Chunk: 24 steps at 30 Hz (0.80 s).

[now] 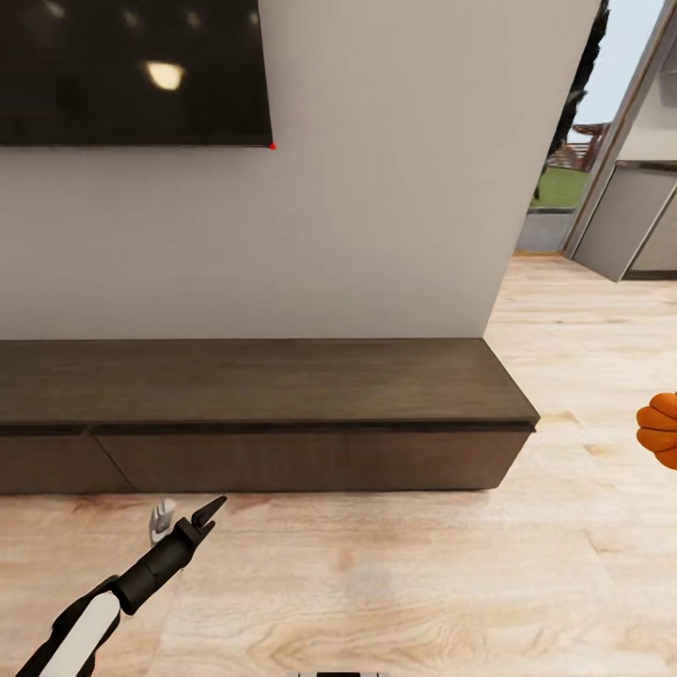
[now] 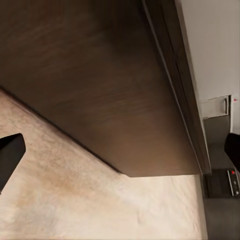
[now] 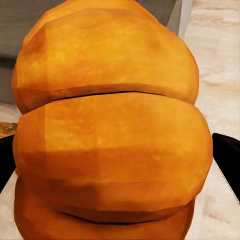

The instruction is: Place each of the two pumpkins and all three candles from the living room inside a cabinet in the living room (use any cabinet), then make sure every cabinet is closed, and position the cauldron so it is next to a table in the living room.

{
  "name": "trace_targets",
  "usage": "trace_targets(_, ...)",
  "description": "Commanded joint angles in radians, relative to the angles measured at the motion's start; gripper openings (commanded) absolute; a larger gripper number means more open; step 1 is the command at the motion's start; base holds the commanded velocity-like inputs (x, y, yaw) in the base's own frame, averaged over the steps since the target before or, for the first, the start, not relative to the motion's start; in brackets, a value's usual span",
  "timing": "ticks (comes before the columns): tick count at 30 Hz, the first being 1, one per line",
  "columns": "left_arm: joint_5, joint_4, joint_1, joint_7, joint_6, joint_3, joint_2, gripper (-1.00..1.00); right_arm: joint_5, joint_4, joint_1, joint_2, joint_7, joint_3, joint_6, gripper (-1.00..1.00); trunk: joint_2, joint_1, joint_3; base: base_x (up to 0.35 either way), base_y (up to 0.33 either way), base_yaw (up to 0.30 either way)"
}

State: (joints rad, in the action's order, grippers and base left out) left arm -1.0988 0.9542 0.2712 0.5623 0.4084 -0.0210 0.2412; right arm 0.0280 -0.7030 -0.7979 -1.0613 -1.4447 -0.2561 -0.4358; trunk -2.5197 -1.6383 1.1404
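The long dark brown cabinet [image 1: 282, 385] stands against the white wall, and all the drawer fronts I see are flush. My left gripper [image 1: 202, 519] hovers low over the floor just in front of it, open and holding nothing. The left wrist view looks along the cabinet [image 2: 100, 75] front, with one dark fingertip [image 2: 10, 155] at each side. An orange ribbed pumpkin [image 1: 660, 431] shows at the head view's right edge. In the right wrist view the pumpkin [image 3: 110, 125] sits between the black fingers [image 3: 227, 160] of my right gripper [image 3: 120, 165], which is shut on it.
A dark TV [image 1: 132, 70] hangs on the wall above the cabinet. A small pale grey object [image 1: 162, 520] lies beside my left gripper; I cannot tell what it is. Light wooden floor [image 1: 423, 583] runs right, past the wall corner, toward a grey unit [image 1: 630, 226].
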Motion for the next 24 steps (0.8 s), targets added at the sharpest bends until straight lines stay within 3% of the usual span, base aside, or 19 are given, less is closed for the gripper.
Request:
trace_targets(1, -0.009, 0.000, 0.000, 0.000, 0.009, -0.001, 0.000, 1.00, 0.003, 0.000, -0.001, 0.000, -0.003, 0.000, -0.011, -1.00, 0.000, 0.000, 0.001, 0.334, 0.000, 0.000)
trace_targets(8, -0.007, 0.000, 0.000, 0.001, 0.008, -0.001, 0.000, 1.00, 0.002, 0.000, -0.001, 0.000, -0.003, 0.000, -0.011, -1.00, 0.000, 0.000, 0.001, 0.260, 0.000, 0.000)
trace_targets(19, 0.019, 0.000, 0.000, 0.005, 0.005, 0.012, 0.007, 1.00, 0.001, 0.000, -0.001, 0.000, -0.003, 0.000, -0.011, -1.00, 0.000, 0.000, 0.001, 0.021, 0.000, 0.000)
trace_targets(24, 0.024, 0.000, 0.000, 0.003, 0.004, 0.013, 0.007, 1.00, 0.002, 0.000, -0.001, 0.000, -0.003, 0.000, -0.011, -1.00, -0.001, -0.002, 0.016, 0.000, 0.000, 0.000)
